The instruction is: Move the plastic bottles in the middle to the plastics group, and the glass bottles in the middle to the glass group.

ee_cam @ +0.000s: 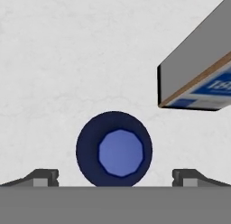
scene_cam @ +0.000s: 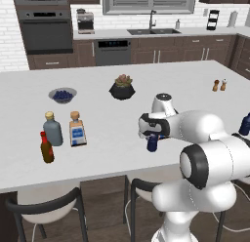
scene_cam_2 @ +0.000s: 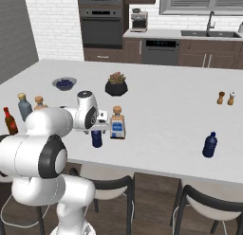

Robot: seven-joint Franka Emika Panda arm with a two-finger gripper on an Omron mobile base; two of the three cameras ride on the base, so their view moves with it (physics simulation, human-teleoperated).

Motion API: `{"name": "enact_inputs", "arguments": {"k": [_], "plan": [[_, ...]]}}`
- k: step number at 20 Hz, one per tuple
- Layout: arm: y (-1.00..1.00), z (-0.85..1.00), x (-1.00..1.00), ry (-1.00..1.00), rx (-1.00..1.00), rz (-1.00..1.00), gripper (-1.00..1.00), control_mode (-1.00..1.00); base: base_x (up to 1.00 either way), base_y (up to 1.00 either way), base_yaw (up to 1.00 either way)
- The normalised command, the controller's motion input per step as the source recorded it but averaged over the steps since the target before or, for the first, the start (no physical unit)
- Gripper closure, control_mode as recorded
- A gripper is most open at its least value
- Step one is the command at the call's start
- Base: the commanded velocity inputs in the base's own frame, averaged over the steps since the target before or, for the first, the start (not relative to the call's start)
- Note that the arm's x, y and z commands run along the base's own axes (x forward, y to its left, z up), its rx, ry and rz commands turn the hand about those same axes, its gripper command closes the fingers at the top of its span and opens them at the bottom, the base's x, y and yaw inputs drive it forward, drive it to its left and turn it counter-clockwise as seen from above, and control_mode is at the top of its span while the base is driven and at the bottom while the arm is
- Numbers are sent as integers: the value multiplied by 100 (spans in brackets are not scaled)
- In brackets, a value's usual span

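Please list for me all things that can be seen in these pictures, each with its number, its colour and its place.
island counter: one, white, under everything
plastic bottles: two, dark blue; one under the gripper, one far to the right
glass bottles: two, clear with blue-and-white labels; one beside the gripper, one by the grey-blue bottle
grey-blue bottle: one, tan cap, left side
brown bottle: one, red cap, near left edge
bowl: one, grey, holding blue berries, left rear
plant pot: one, black, centre rear
shakers: two, small, right rear
chairs: dark, along the near side
gripper: one, open, over the near blue bottle
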Motion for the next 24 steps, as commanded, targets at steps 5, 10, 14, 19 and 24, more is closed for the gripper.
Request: {"name": "enact_inputs", "arguments": {"k": [5, 10, 14, 19, 24], "plan": [[0, 0, 9, -2, 6, 0, -100, -100, 0, 0, 0], [0, 0, 13, -3, 7, 0, -100, -100, 0, 0, 0], [0, 0, 4, -1, 0, 0, -100, -100, 0, 0, 0], [0, 0, 0, -6, 0, 0, -100, -100, 0, 0, 0], [1, -6, 0, -19, 0, 0, -100, -100, 0, 0, 0]]}}
